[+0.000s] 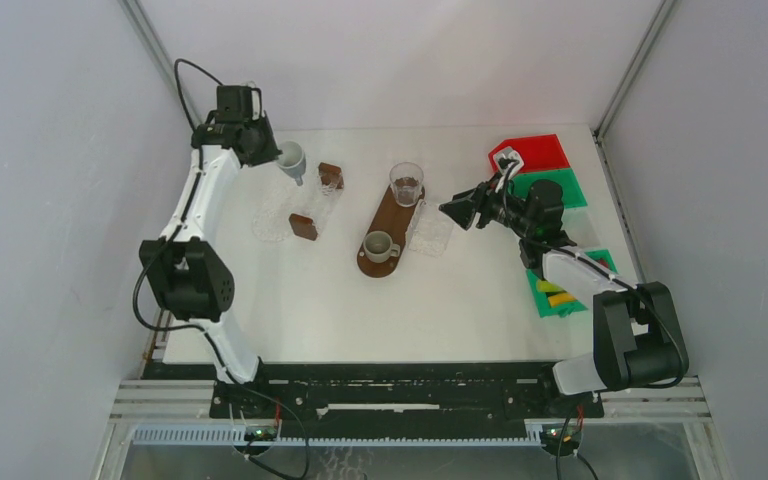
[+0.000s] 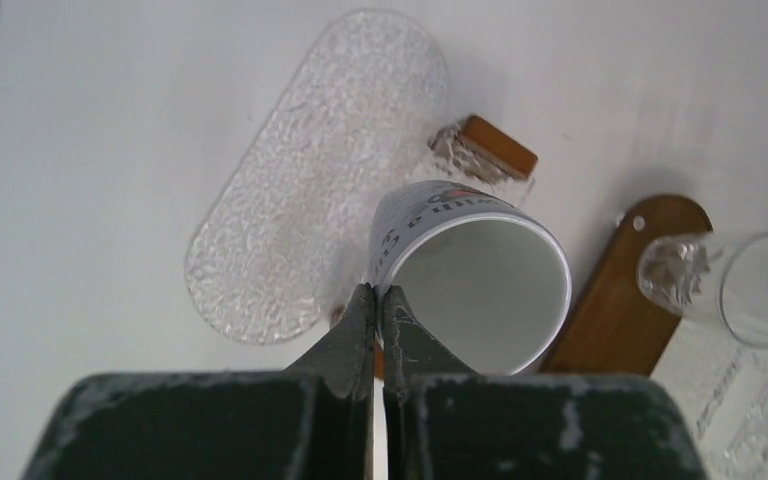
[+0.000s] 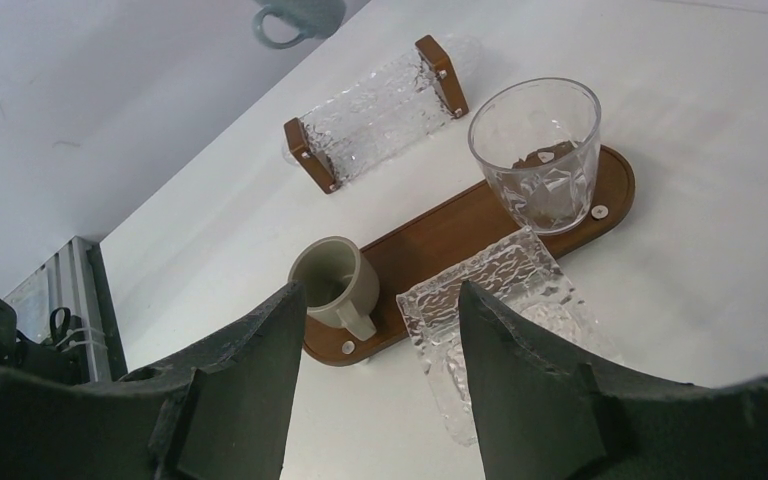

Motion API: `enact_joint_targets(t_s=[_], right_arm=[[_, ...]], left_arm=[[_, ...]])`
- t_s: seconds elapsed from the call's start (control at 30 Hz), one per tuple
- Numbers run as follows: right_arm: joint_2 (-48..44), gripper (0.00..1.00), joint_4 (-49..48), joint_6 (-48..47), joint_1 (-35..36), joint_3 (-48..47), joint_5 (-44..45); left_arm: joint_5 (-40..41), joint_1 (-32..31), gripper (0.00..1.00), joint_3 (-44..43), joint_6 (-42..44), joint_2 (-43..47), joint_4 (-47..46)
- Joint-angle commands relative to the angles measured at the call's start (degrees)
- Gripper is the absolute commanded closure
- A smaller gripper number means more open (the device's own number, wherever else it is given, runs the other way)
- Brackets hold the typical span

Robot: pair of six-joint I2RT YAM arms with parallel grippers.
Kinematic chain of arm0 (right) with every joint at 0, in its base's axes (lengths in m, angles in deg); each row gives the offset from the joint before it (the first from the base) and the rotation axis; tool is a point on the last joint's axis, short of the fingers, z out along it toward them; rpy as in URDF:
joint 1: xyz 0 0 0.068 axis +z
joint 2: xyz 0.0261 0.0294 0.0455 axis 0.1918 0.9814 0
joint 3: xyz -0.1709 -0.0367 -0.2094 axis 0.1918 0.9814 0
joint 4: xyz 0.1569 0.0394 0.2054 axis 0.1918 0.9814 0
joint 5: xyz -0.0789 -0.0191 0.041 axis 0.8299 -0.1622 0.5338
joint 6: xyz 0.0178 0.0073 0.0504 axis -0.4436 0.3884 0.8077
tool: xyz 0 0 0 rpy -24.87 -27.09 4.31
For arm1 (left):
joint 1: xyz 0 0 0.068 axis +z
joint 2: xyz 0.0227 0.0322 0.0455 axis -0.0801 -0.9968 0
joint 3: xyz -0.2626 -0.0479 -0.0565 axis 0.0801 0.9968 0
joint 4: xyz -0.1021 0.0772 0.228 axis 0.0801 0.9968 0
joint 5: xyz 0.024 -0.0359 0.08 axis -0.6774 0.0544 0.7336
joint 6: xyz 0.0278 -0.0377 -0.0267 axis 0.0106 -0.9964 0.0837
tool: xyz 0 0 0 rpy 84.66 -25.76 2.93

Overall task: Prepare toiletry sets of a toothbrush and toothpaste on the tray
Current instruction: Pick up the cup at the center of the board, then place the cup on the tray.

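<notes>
My left gripper [image 2: 378, 300], jaws pinched on the wall of a white cup [image 2: 480, 270] above a clear dish [image 2: 300, 200]. My right gripper [image 3: 382, 295], jaws spread, near the wooden tray [image 3: 440, 235], which carries a glass tumbler [image 3: 537, 150] and grey mug [image 3: 332, 282]; toothpaste I cannot pick out

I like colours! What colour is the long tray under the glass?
Brown, like wood. The tray shows best in the right wrist view.
</notes>
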Motion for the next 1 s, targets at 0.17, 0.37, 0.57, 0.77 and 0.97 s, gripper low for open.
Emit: enact_joint_targets(t_s=[0.17,0.37,0.57,0.77,0.97], right_arm=[[0.4,0.35,-3.8,1.1,-0.2,0.1,-0.5],[1.2,0.35,-4.4,1.3,-0.3,0.0,-0.4],[2.1,0.35,-4.2,1.2,-0.3,-0.4,-0.4],[2.6,0.35,-4.3,1.2,-0.3,-0.5,-0.4],[3.2,0.35,-4.9,1.4,-0.3,-0.5,-0.7]], left_arm=[[-1.4,2.6,1.0,-18.7,-2.3,-13.1,-2.5],[-1.5,3.4,1.0,-26.2,-4.0,-21.1,-1.4],[-1.5,4.1,1.0,-28.0,-5.7,-24.6,-1.7],[-2.6,4.5,1.0,-30.8,-6.3,-27.9,-0.3],[-4.1,4.8,1.0,-30.6,-7.3,-29.5,0.4]])
